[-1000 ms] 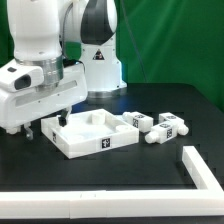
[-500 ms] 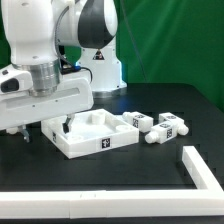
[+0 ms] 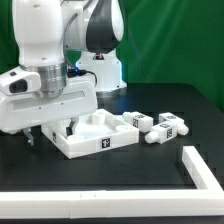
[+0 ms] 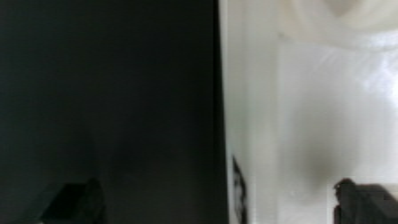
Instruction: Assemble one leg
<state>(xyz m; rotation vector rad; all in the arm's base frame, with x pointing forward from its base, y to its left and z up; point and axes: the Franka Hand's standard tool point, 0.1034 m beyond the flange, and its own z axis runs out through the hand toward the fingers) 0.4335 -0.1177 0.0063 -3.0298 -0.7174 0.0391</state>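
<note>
Three small white legs with black-and-white tags lie close together on the black table: one [image 3: 140, 121] against the panel's right side, two more [image 3: 170, 125] [image 3: 156, 138] further toward the exterior view's right. The large white square panel [image 3: 95, 143] lies in the middle. My gripper [image 3: 48, 133] is open and empty, low over the panel's left corner and far from the legs, one finger [image 3: 30, 137] outside the rim and the other inside. In the wrist view my gripper [image 4: 219, 205] straddles the panel's edge [image 4: 302, 120], with dark fingertips [image 4: 365, 200] on either side.
A white raised rail [image 3: 200, 166] runs along the front and the exterior view's right of the table. The robot base [image 3: 102, 60] stands behind the panel, with a green backdrop beyond it.
My gripper has moved toward the exterior view's right and slightly down, staying over the panel's left corner. The panel and legs have not moved.
</note>
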